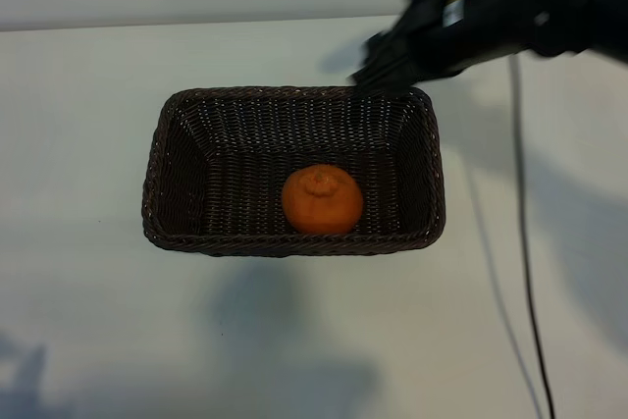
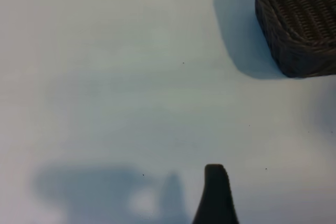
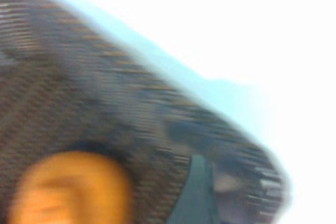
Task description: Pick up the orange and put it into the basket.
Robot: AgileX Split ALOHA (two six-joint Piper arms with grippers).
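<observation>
The orange [image 1: 322, 199] lies on the floor of the dark brown wicker basket [image 1: 173, 115], near its front wall and right of the middle, with nothing touching it. My right gripper [image 1: 376, 66] hangs over the basket's far right corner, apart from the fruit, open and empty. The right wrist view has the orange [image 3: 68, 190] low in the basket [image 3: 79, 77], with one finger [image 3: 197, 192] beside it. My left arm is outside the exterior view. Its wrist view holds one dark fingertip [image 2: 215, 182] over bare table, open with nothing in it, and a basket corner [image 2: 296, 30] farther off.
The white table [image 1: 88, 331] surrounds the basket on all sides. A black cable [image 1: 525, 272] runs down the table's right side from the right arm. Soft shadows lie on the table in front of the basket.
</observation>
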